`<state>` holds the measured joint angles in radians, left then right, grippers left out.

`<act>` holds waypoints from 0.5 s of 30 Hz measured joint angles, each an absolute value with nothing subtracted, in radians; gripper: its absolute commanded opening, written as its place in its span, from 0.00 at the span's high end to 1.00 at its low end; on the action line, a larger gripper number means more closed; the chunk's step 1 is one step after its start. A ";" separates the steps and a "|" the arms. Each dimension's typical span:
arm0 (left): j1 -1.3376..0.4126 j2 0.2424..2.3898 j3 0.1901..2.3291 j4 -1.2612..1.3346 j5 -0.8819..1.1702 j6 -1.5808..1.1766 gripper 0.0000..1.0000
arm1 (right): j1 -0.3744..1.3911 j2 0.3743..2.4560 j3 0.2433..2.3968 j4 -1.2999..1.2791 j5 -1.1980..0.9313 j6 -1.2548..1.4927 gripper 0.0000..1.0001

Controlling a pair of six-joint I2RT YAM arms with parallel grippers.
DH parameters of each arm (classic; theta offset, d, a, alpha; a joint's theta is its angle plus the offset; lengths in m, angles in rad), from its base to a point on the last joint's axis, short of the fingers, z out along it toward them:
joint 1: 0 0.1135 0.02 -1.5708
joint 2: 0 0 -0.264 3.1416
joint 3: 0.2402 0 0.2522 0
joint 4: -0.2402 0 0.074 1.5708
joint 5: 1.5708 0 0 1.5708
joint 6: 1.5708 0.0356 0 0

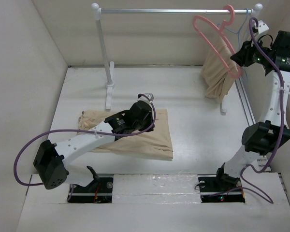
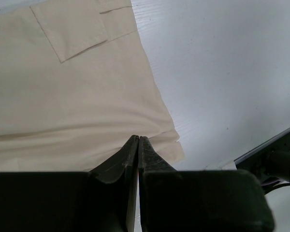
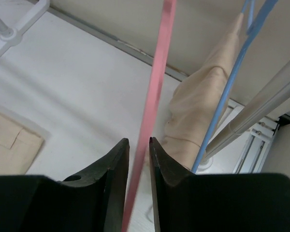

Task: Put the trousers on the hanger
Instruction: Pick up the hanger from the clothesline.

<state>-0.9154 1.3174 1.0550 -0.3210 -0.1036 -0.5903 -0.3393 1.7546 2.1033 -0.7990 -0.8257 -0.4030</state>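
1. Toward the near-left corner of the bench [image 1: 198,121], the trousers [image 1: 150,142] lie flat. The left hand [image 2: 137,138] is closed with its tips well above them, probably to pinch a lifting point.
2. At the far-right corner, the right hand [image 3: 139,141] has the hanger [image 3: 156,72] between its part-open fingers, likely to steady it. Its hook rides the rail [image 1: 174,10].
3. Beside it, a blue hanger [image 3: 217,121] carries a smaller beige cloth [image 3: 198,101].

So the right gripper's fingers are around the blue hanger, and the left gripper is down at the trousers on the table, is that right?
Not quite: the right wrist view shows the right gripper around the pink hanger; the blue hanger hangs beside it, untouched. The left gripper is not down at but well above the trousers on the table.
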 measured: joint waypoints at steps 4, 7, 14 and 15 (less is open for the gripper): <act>-0.915 1.319 1.055 -0.321 -0.104 -0.588 0.99 | -0.324 1.754 2.077 -0.804 -0.807 -0.416 0.61; -0.915 1.322 1.055 -0.321 -0.104 -0.587 0.97 | -0.314 1.753 2.071 -0.801 -0.797 -0.426 0.48; -0.915 1.328 1.065 -0.335 -0.112 -0.587 0.72 | -0.278 1.728 1.996 -0.780 -0.743 -0.435 0.73; -0.915 1.328 1.076 -0.341 -0.115 -0.587 0.67 | -0.265 1.718 1.979 -0.771 -0.722 -0.432 0.79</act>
<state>-0.9154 1.3281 1.0760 -0.3412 -0.1146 -0.5869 -0.2646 1.7184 1.9785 -0.7708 -0.7216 -0.4324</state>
